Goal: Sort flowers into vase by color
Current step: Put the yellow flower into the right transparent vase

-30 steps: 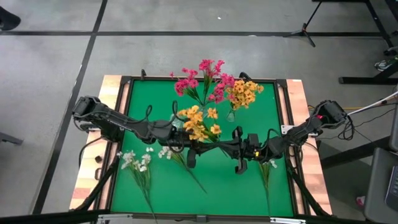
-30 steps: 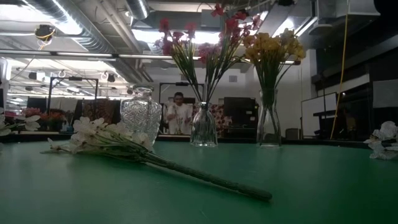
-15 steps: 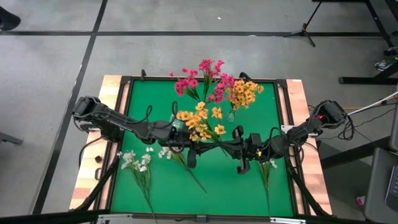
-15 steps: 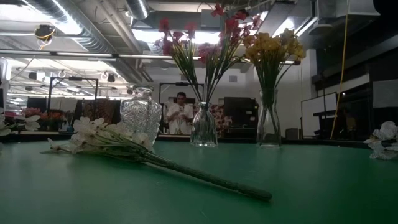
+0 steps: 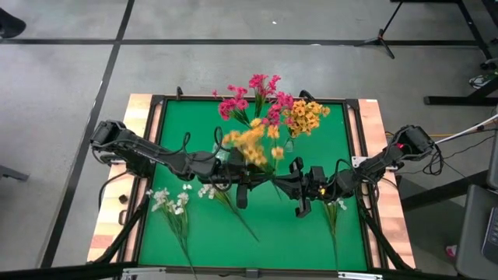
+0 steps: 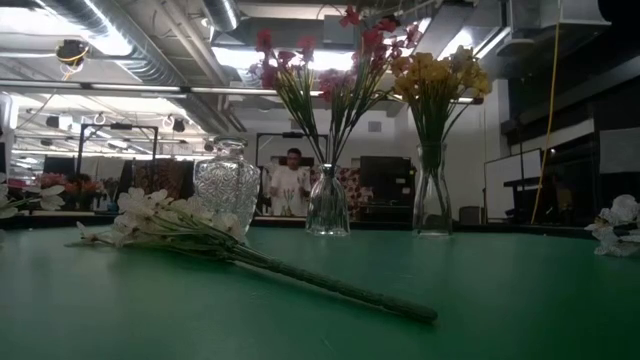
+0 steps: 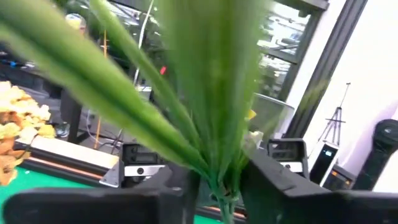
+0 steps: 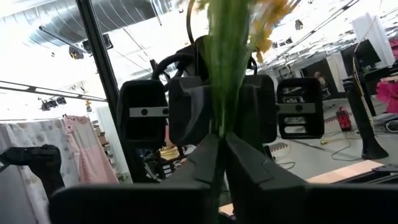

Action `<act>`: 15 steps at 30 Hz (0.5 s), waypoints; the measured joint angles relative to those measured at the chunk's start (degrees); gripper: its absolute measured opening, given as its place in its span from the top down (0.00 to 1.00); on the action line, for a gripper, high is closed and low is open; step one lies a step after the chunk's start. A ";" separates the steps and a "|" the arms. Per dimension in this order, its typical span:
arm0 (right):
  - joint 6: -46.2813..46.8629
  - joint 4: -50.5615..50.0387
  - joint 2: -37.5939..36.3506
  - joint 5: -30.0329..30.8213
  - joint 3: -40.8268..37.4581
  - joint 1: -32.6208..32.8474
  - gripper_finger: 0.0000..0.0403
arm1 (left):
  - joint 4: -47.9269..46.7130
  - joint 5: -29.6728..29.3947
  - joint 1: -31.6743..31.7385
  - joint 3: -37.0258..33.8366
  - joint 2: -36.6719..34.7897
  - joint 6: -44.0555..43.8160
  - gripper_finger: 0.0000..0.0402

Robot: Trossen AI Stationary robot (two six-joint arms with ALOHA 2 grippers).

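Both arms meet over the table's middle in the high view. My left gripper (image 5: 261,183) and my right gripper (image 5: 286,187) face each other, each shut on one yellow-orange sprig (image 5: 253,144). Its blurred blossoms stand above the left arm. Magenta-pink sprigs (image 5: 253,101) stand in a clear vase (image 6: 327,203), and more yellow-orange sprigs (image 5: 305,117) stand in a second vase (image 6: 432,195). A cut-glass vase (image 6: 226,185) stands left of them. White sprigs (image 5: 173,206) (image 5: 222,198) (image 5: 333,214) lie flat on the green mat. Neither gripper shows in the low view. My left gripper has the sprig's green stem (image 7: 221,190) between its two fingers (image 7: 180,186), just below the spreading leaves, coming level from the table's left. The sprig is lifted clear. My right gripper pinches the same stem (image 8: 217,134) between its fingers (image 8: 202,162), level from the table's right and across the stem.
The three vases stand in a row toward the far side of the green mat (image 5: 187,132). One white sprig (image 6: 230,245) lies close to the low camera, with its stem end (image 6: 420,312) pointing right. A person (image 6: 293,185) stands in the room behind.
The held sprig's yellow-orange blossoms have swung toward the table's far edge and are now blurred with motion. Both grippers have kept their places.
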 joint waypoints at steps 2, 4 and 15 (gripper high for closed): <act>0.01 -0.37 0.00 0.04 0.00 0.00 0.89 | -0.03 -0.51 0.02 0.00 0.00 0.02 0.83; -0.03 -0.93 -0.02 0.09 0.00 0.00 0.85 | -0.05 -0.52 -0.07 0.00 0.00 -0.11 0.88; -4.72 -13.15 -4.45 4.06 0.02 1.86 0.66 | -4.66 -2.48 -1.01 0.00 0.00 -0.23 0.94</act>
